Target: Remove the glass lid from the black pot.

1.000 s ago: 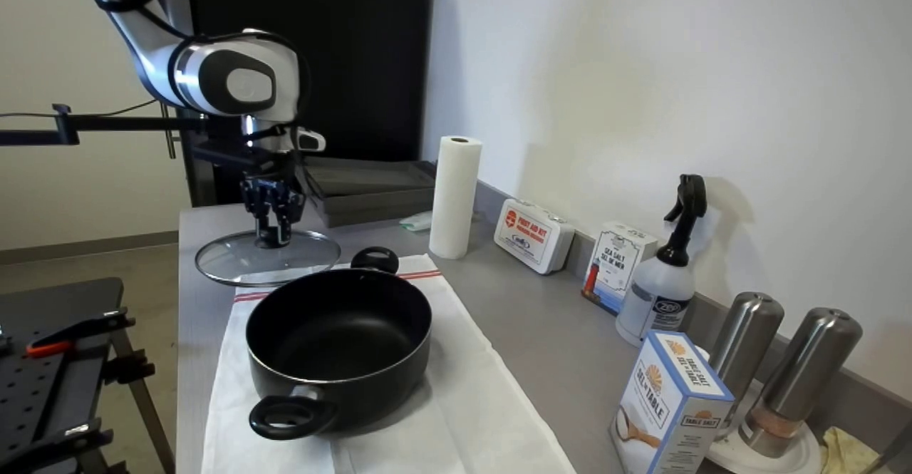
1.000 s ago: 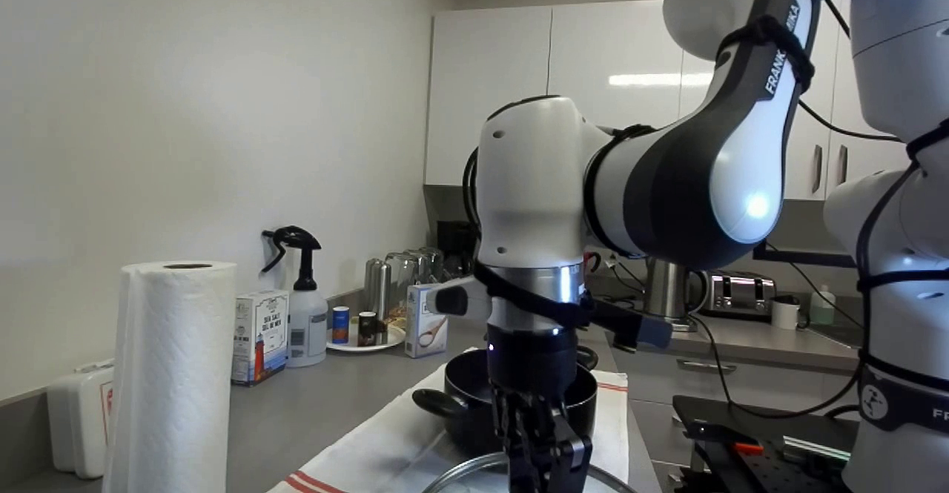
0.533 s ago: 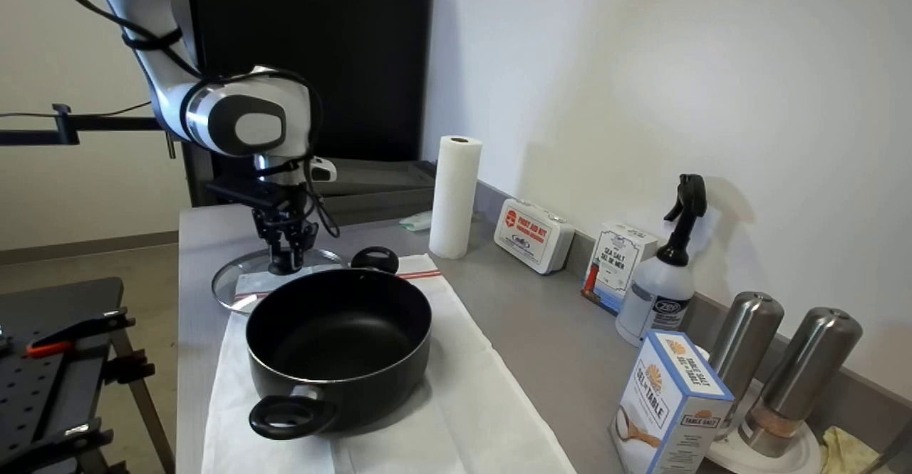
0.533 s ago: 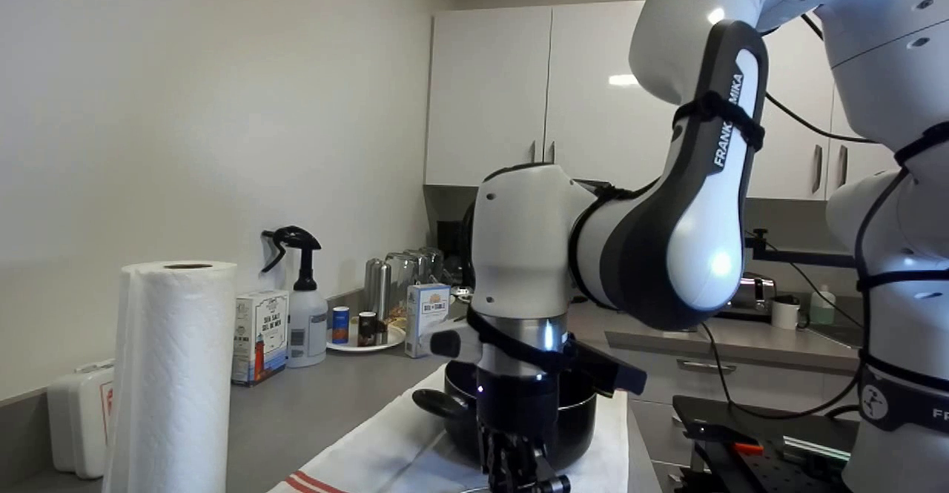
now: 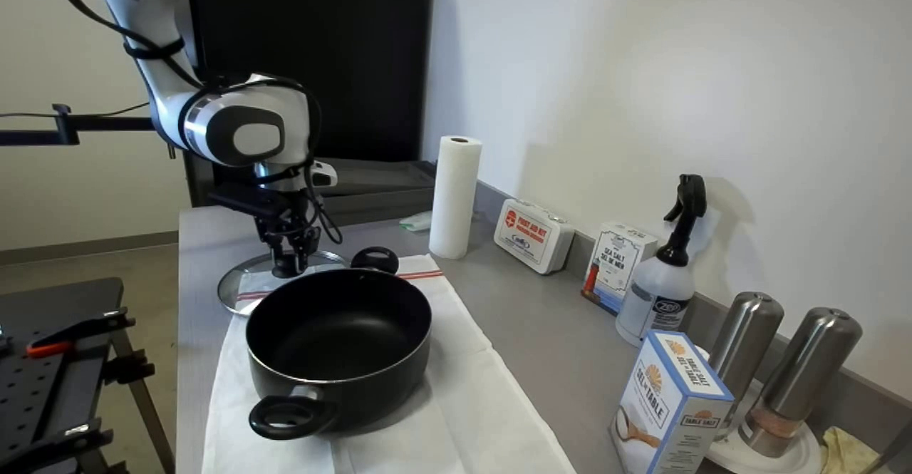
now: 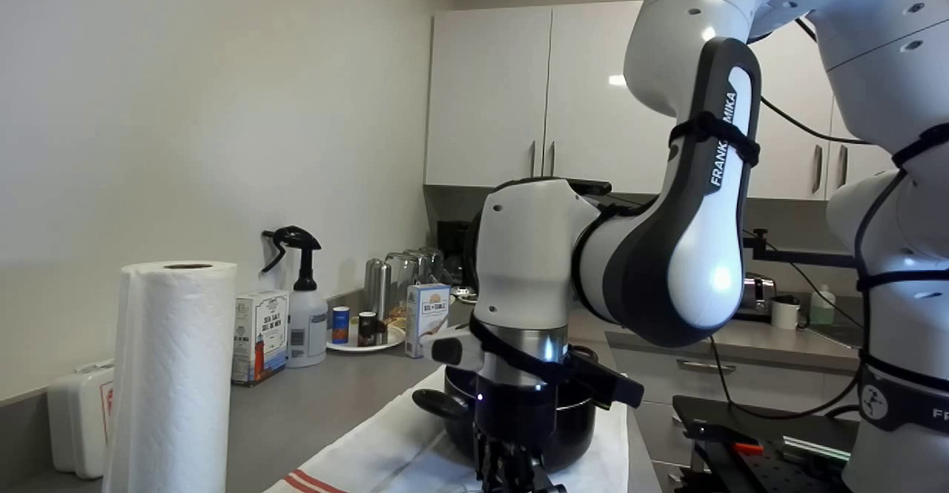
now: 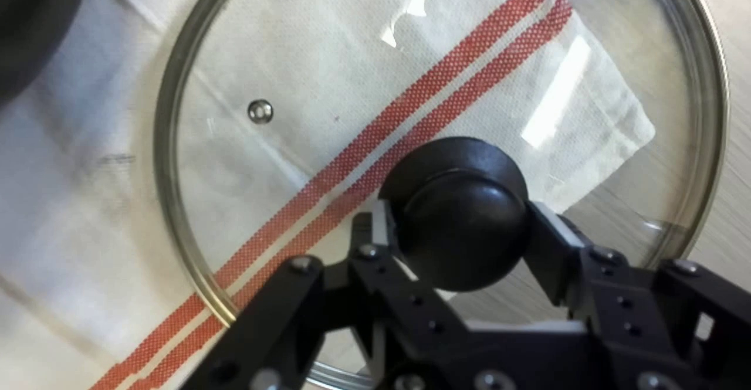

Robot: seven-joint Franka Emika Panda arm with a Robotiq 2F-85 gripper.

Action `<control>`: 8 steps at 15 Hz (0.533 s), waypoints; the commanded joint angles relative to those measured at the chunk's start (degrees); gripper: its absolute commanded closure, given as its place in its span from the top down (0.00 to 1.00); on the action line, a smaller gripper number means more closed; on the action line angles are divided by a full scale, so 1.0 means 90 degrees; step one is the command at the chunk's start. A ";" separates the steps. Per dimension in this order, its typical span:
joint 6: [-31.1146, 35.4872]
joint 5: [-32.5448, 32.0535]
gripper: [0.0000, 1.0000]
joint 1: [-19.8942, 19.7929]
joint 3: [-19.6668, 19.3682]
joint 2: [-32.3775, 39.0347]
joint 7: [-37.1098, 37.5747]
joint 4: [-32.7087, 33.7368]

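The black pot (image 5: 356, 397) stands uncovered on a white cloth; it also shows behind my arm in an exterior view (image 6: 572, 437) and at the upper left corner of the wrist view (image 7: 35, 20). The glass lid (image 5: 246, 285) is off the pot, just beyond it, low over the cloth's far end and the bare counter. I cannot tell whether it touches down. In the wrist view the lid (image 7: 328, 79) lies under my gripper (image 7: 462, 220), whose fingers are opening on both sides of its black knob. The gripper (image 5: 290, 266) points down. The lid is almost wholly below the frame in an exterior view.
A white cloth (image 5: 456, 417) with red stripes lies on the grey counter (image 5: 541, 331). A paper towel roll (image 5: 456, 196), first aid box (image 5: 533, 235), salt boxes (image 5: 670, 403), spray bottle (image 5: 659, 296) and steel mills (image 5: 805, 374) stand along the wall. A side table (image 5: 64, 346) stands beyond the counter's edge.
My gripper and the lid have moved down and a little towards the pot. The lid was higher above the counter a second ago; the last half second shows only a small drop and levelling.
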 commanded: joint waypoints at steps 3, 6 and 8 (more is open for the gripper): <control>-0.0015 -0.0044 0.99 -0.0023 0.0044 -0.0186 -0.0263 -0.0158; -0.0166 0.0090 1.00 -0.0148 0.0244 -0.0593 -0.0482 -0.0316; -0.0219 0.0183 1.00 -0.0222 0.0374 -0.0848 -0.0619 -0.0390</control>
